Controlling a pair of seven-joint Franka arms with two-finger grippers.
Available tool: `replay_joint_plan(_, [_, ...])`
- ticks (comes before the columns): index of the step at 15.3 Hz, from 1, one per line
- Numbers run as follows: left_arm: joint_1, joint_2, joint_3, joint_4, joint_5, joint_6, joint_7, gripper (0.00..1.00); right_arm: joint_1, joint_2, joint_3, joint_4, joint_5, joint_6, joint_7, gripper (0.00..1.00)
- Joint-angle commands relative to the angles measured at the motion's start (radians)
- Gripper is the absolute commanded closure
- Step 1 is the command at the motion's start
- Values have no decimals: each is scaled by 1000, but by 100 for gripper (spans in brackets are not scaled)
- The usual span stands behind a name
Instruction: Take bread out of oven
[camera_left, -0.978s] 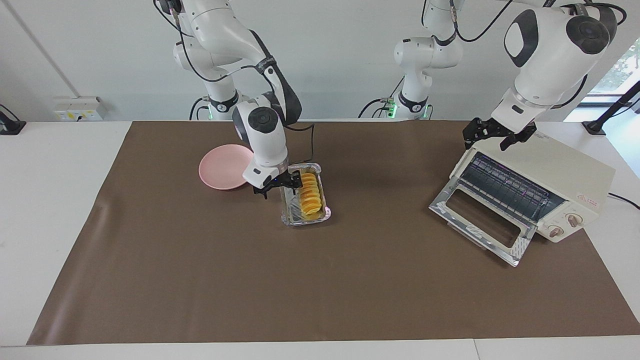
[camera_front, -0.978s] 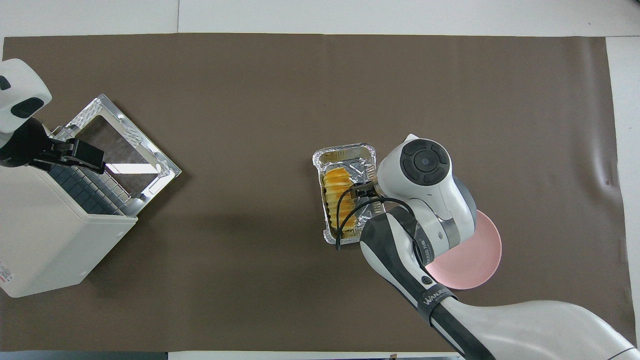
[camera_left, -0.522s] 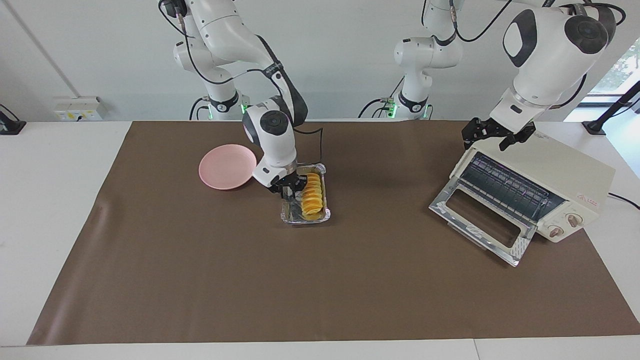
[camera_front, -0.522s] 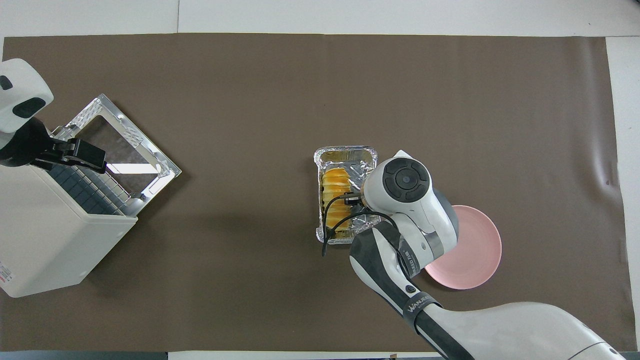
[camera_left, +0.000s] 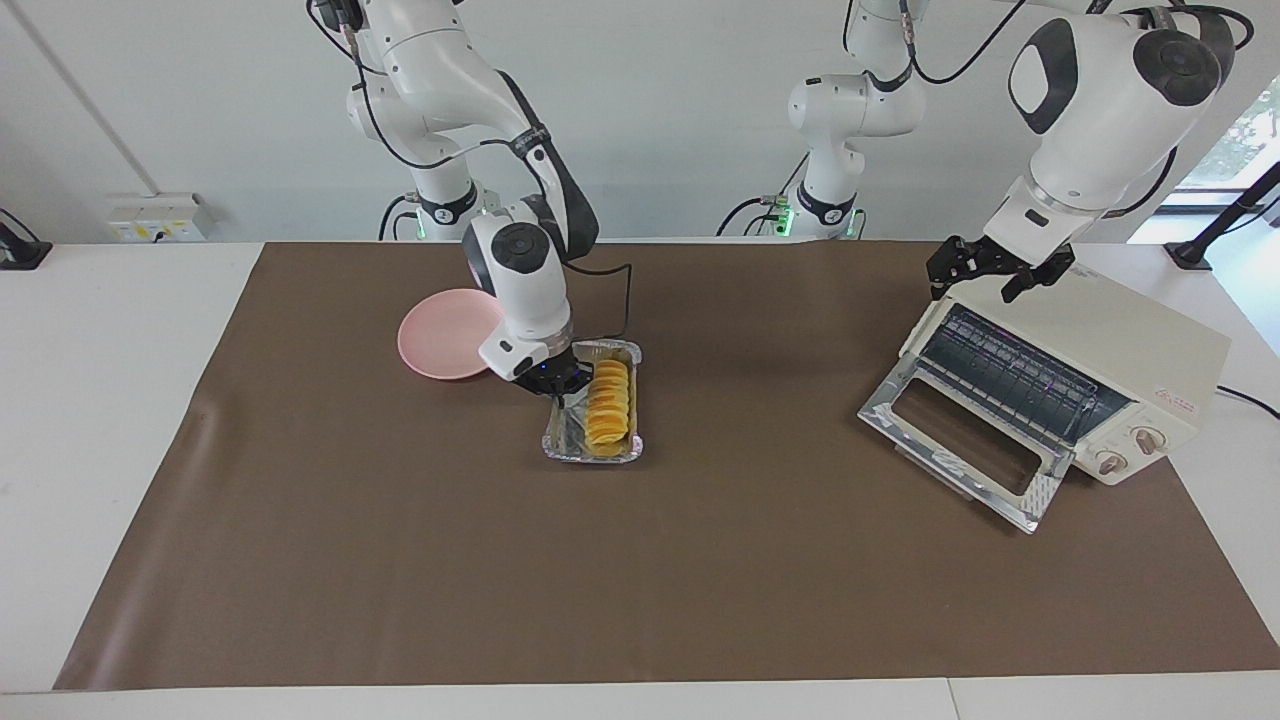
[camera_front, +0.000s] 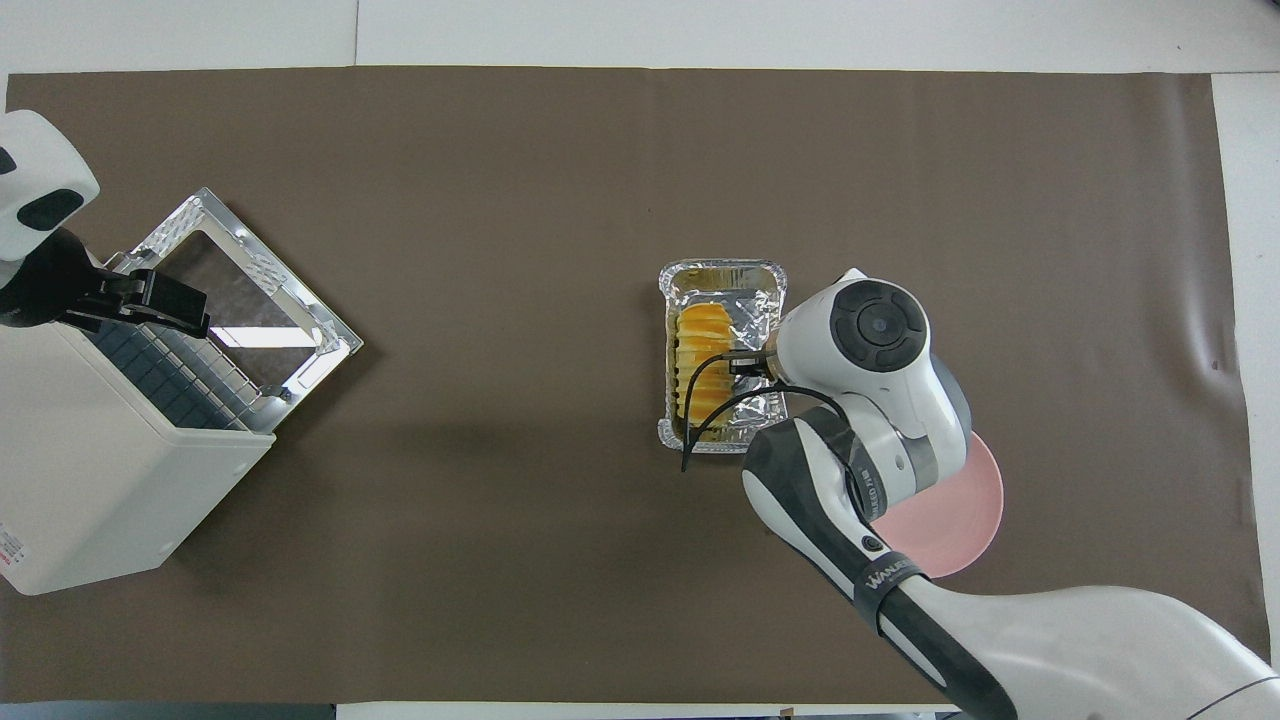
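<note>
The bread (camera_left: 607, 402) lies in a crinkled foil tray (camera_left: 560, 442) on the brown mat, between the pink plate and the oven; it also shows in the overhead view (camera_front: 700, 360). My right gripper (camera_left: 558, 387) is shut on the tray's side wall toward the plate. The overhead view hides its fingers under the wrist. The cream oven (camera_left: 1130, 340) stands at the left arm's end, its glass door (camera_left: 960, 445) dropped open and its wire rack (camera_left: 1010, 375) bare. My left gripper (camera_left: 990, 270) is open over the oven's top front edge and waits there.
A round pink plate (camera_left: 440, 335) lies beside the tray, toward the right arm's end and partly under the right arm (camera_front: 880, 470). The brown mat (camera_left: 640, 580) covers most of the table. The open door juts out in front of the oven (camera_front: 100, 470).
The right gripper and the foil tray with the bread have shifted together, farther from the robots and toward the right arm's end. The left arm has barely moved.
</note>
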Motion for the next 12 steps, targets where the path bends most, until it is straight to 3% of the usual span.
replay_joint_plan(1, [9,-19,-11,-27,12,76,6,0,-120,12,8,37,3,14,-135,100])
replay_joint_plan(7, [-1,-21,-11,-28,12,67,9,0,-387,35,9,44,34,-7,-495,100])
replay_joint_plan(12, [5,-22,-10,-27,12,64,6,0,-421,29,9,25,95,-18,-563,100])
